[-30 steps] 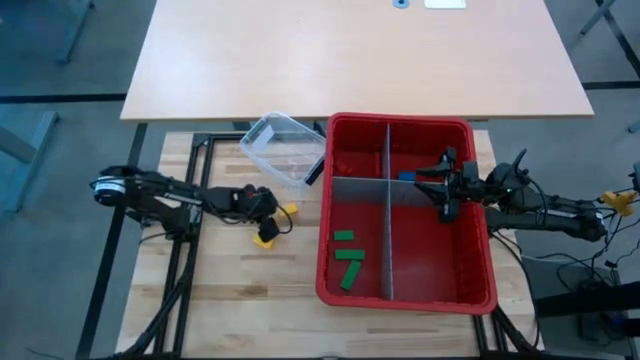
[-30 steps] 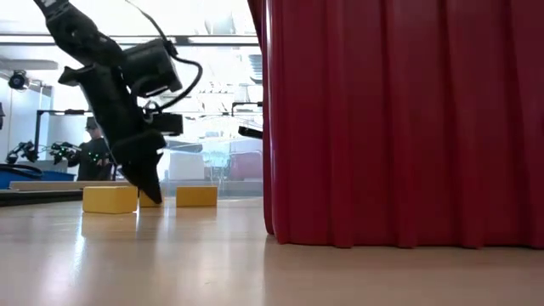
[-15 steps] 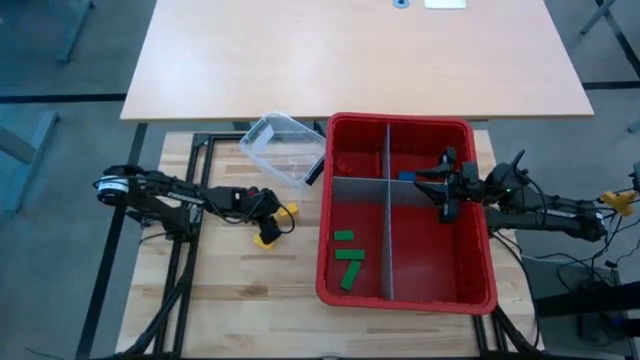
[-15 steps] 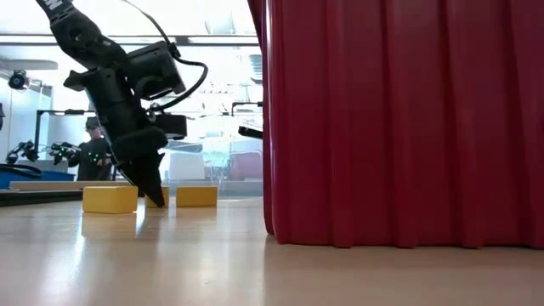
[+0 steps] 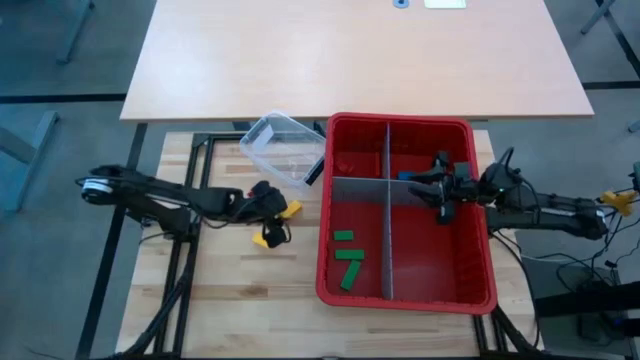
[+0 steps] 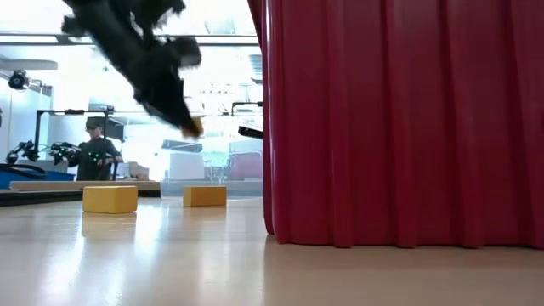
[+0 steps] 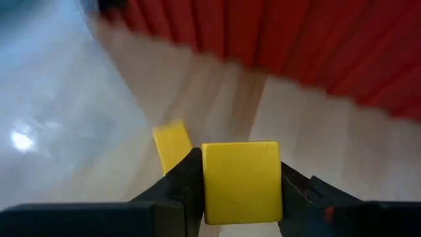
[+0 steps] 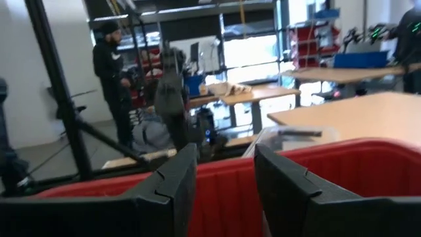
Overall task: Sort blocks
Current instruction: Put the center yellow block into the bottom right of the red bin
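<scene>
Here we see the left gripper lifted off the bench, clamped on a yellow block.
Working from the left, two more yellow blocks lie on the wood below it, one nearer the front edge and one beside the clear tub, which is tipped against the red bin. Inside the bin, grey dividers part it into compartments; three green blocks lie in the front left one, and a blue block shows in the back right. Over that right side hangs the right gripper, fingers apart with nothing between them.
</scene>
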`<state>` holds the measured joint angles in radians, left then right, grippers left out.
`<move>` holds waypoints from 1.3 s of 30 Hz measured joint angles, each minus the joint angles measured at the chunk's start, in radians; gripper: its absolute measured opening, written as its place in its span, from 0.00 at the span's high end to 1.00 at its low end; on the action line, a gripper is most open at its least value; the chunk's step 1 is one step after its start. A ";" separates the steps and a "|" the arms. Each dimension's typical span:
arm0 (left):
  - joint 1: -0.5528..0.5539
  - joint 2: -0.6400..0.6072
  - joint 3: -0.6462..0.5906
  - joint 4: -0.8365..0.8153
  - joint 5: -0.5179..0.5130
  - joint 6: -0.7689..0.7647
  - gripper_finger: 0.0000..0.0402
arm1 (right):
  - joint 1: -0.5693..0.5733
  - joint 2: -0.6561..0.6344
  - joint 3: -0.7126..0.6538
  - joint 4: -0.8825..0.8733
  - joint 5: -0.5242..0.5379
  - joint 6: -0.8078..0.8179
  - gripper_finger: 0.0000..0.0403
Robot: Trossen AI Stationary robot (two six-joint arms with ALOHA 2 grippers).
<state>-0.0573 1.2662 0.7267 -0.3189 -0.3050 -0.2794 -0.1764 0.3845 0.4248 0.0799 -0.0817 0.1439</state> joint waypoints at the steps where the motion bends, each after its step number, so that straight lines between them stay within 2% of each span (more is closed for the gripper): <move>1: -0.018 -0.012 0.026 -0.039 -0.031 0.001 0.73 | 0.000 0.008 0.000 0.001 -0.005 0.003 0.65; 4: -0.071 -0.036 0.109 -0.147 -0.131 -0.002 0.73 | 0.000 0.024 0.000 0.005 -0.005 0.014 0.63; 7: -0.124 -0.041 0.192 -0.178 -0.218 0.028 0.73 | 0.000 0.041 0.004 0.008 -0.005 0.022 0.61; 10: -0.173 -0.028 0.275 -0.132 -0.286 0.134 0.73 | 0.000 0.060 0.005 0.045 -0.018 0.052 0.60; 12: -0.199 -0.010 0.315 -0.061 -0.309 0.248 0.73 | 0.000 0.086 0.005 0.101 -0.068 0.081 0.60; 16: -0.222 0.033 0.355 0.131 -0.309 0.490 0.73 | 0.000 0.164 0.005 0.264 -0.212 0.163 0.60; 20: -0.221 0.079 0.369 0.262 -0.271 0.609 0.73 | 0.000 0.252 0.005 0.407 -0.290 0.229 0.59; 27: -0.219 0.156 0.414 0.405 -0.228 0.724 0.73 | 0.000 0.400 0.033 0.435 -0.294 0.264 0.56; 34: -0.217 0.241 0.497 0.406 -0.227 0.804 0.73 | 0.014 0.552 0.087 0.556 -0.323 0.313 0.51; 39: -0.213 0.275 0.532 0.398 -0.223 0.836 0.73 | 0.017 0.654 0.147 0.573 -0.345 0.321 0.46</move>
<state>-0.2699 1.5411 1.2589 0.0795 -0.5282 0.5571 -0.1591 1.0382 0.5721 0.6525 -0.4271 0.4645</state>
